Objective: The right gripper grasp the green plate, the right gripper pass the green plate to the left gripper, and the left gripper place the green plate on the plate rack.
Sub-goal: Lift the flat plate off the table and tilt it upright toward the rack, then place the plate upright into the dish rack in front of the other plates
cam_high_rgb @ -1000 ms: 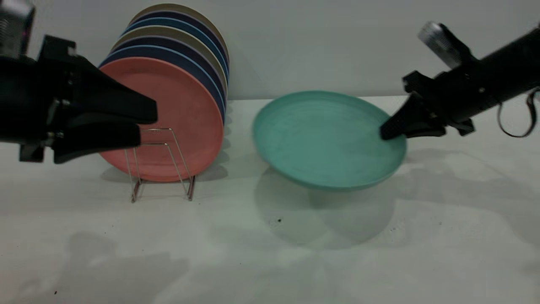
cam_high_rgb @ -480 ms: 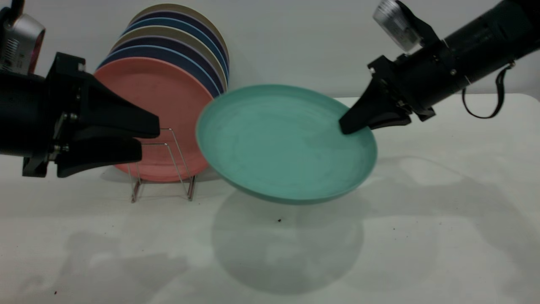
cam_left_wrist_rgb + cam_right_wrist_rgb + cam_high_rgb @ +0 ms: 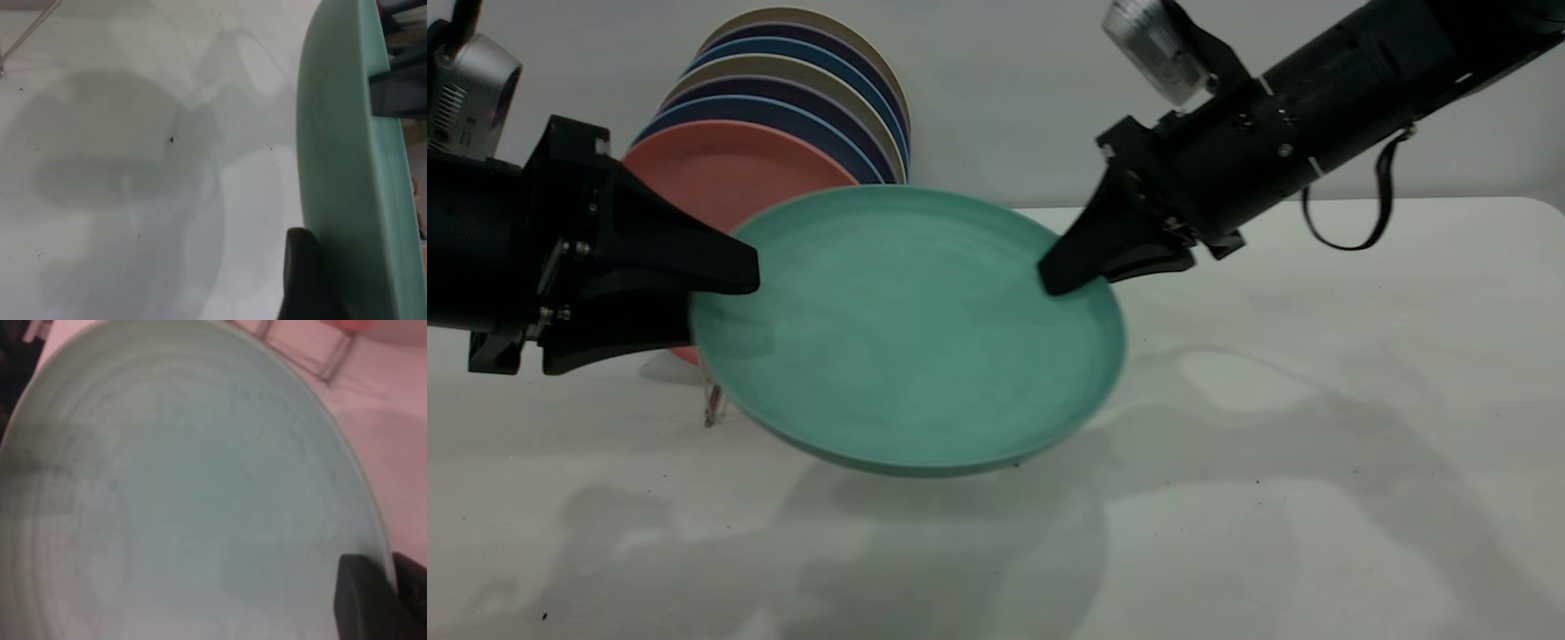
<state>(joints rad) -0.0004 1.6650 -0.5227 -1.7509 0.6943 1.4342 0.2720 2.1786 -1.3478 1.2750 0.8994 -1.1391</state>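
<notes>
The green plate [image 3: 907, 329] is held tilted above the table [image 3: 1316, 462], in front of the rack [image 3: 713, 404], clamped at one rim by the right gripper [image 3: 1063, 271]. The opposite rim sits between the spread fingers of the left gripper [image 3: 703, 298], not yet pinched. A release before that pinch could drop the plate.
</notes>
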